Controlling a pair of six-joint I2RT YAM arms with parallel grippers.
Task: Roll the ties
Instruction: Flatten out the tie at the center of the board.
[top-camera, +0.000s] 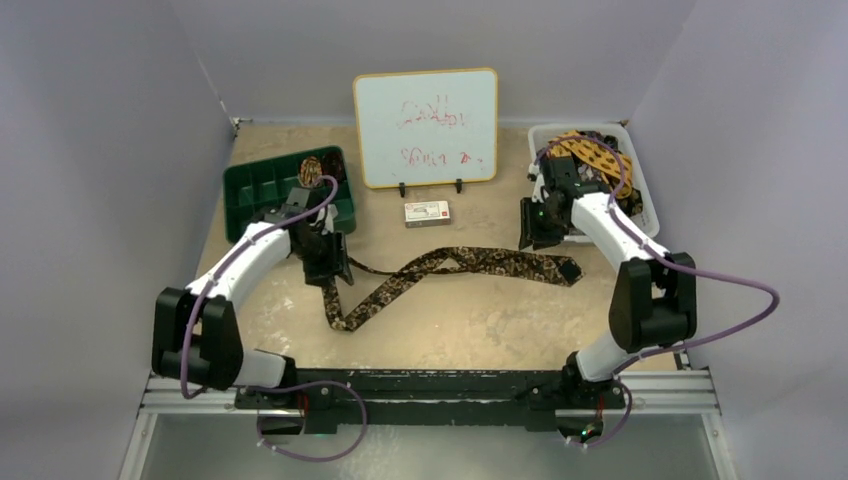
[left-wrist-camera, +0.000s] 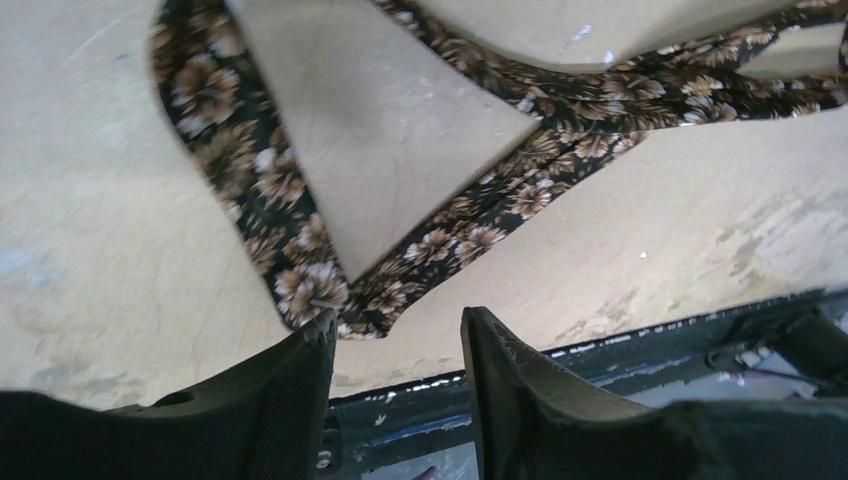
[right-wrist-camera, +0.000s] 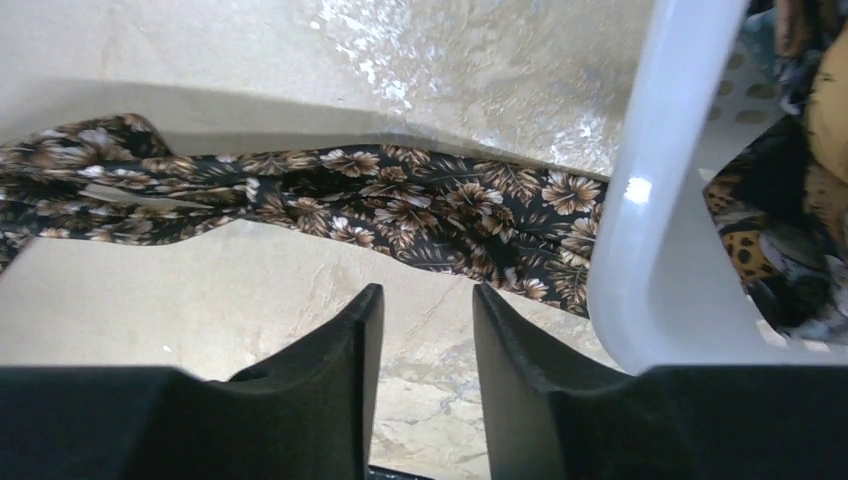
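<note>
A long brown floral tie (top-camera: 470, 264) lies unrolled across the middle of the table, bent into a V at its left end (top-camera: 338, 318). My left gripper (top-camera: 333, 270) hovers over that left part. It is open and empty, and in the left wrist view (left-wrist-camera: 397, 325) the tie's fold (left-wrist-camera: 330, 295) lies just beyond its tips. My right gripper (top-camera: 533, 236) is open and empty beside the tie's wide right end (right-wrist-camera: 430, 205). A rolled tie coil (top-camera: 311, 170) sits in the green tray (top-camera: 262, 190). More ties (top-camera: 590, 152) are heaped in the white basket (top-camera: 645, 205).
A whiteboard (top-camera: 425, 125) stands at the back centre with a small box (top-camera: 427, 212) in front of it. The basket's white wall (right-wrist-camera: 650, 200) is close to the right of my right fingers. The black rail (left-wrist-camera: 620, 360) runs along the table's near edge.
</note>
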